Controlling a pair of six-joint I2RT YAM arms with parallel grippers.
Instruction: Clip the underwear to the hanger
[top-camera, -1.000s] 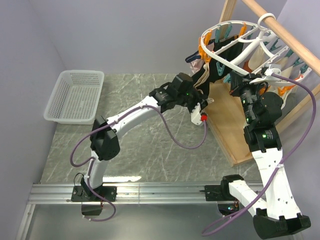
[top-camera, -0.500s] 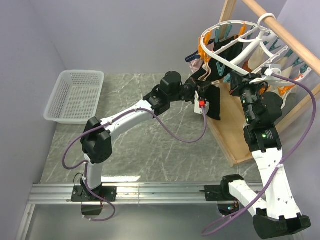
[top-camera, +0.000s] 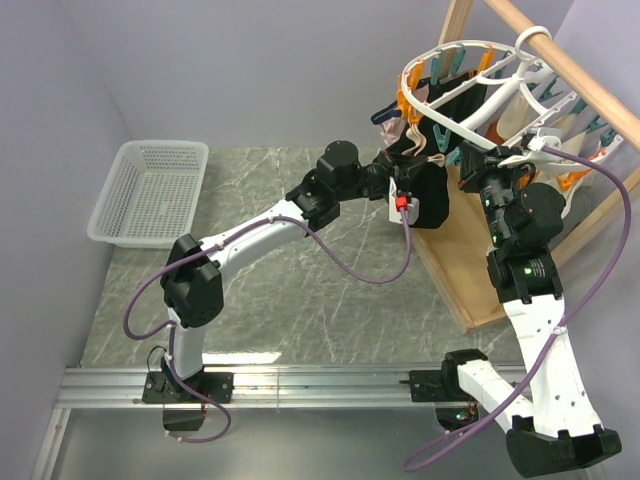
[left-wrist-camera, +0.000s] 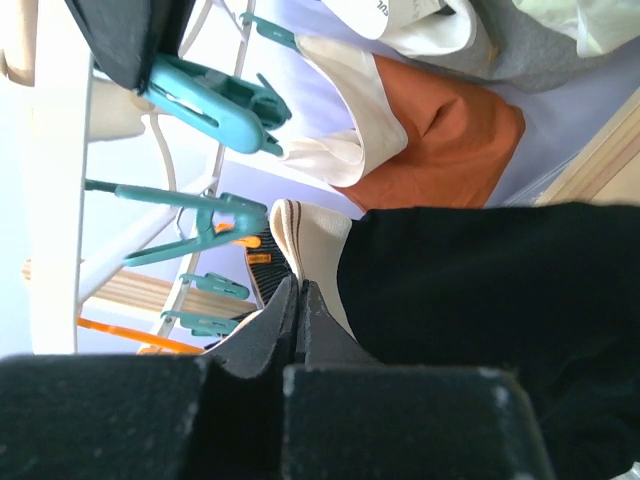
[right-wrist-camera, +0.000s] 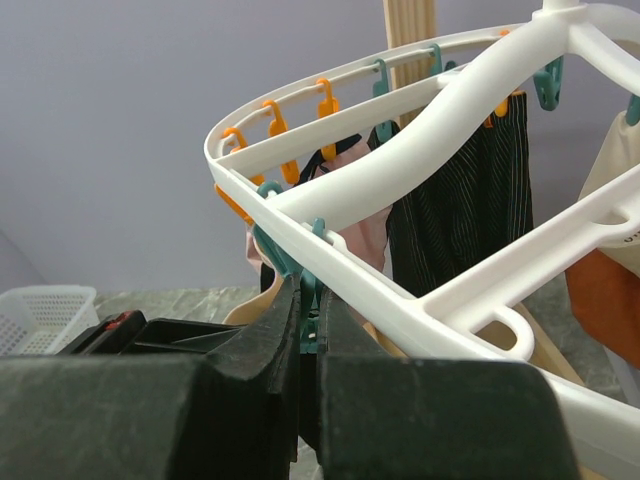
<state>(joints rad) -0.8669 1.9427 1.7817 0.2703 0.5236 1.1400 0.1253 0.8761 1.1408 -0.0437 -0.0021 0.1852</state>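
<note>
The black underwear (top-camera: 428, 196) with its beige waistband (left-wrist-camera: 315, 235) hangs from my left gripper (top-camera: 402, 172), just below the near rim of the round white hanger (top-camera: 452, 47). In the left wrist view the left gripper (left-wrist-camera: 298, 286) is shut on the waistband edge and the black fabric (left-wrist-camera: 480, 300) fills the right side. A teal clip (left-wrist-camera: 215, 225) dangles just left of the waistband. My right gripper (top-camera: 466, 166) is under the hanger rim (right-wrist-camera: 400, 190). In the right wrist view the right gripper (right-wrist-camera: 312, 298) is shut on a teal clip (right-wrist-camera: 311, 268).
The hanger hooks over a wooden rod (top-camera: 570, 75) on a wooden frame with a base board (top-camera: 465, 250). Cream, pink, rust-brown (left-wrist-camera: 450, 140) and striped black (right-wrist-camera: 460, 210) garments hang from other clips. A white mesh basket (top-camera: 150, 195) stands at the table's far left.
My left arm has lifted the underwear from low beside the wooden base up to the hanger's near rim. The right arm has stayed in place.
</note>
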